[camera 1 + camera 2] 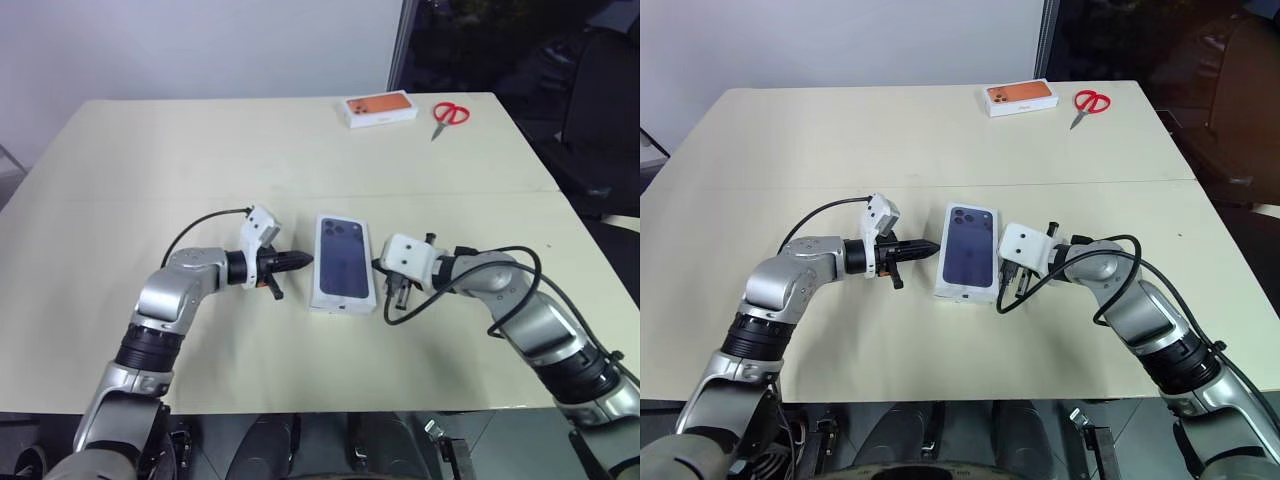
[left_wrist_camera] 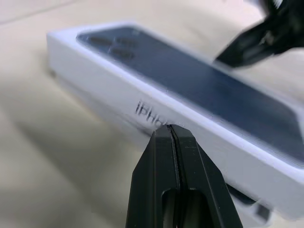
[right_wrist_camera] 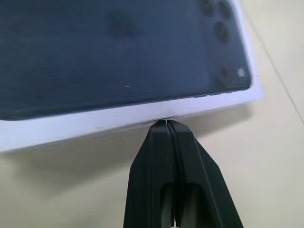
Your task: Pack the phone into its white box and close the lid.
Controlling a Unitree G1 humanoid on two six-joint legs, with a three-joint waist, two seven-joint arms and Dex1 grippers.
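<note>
The lid, white with a dark blue phone printed on top, lies flat at the middle of the table. The white box and the phone are mostly hidden beneath it. My left gripper is shut, and its tip meets the lid's left side wall, just below the printed lettering. My right gripper is also shut, with its tip pressed against the lid's right edge. Neither gripper holds anything. In the left wrist view, the right gripper shows beyond the lid.
A white box with an orange top and red scissors lie at the far right of the cream table. Black cables loop off both wrists, close to the lid.
</note>
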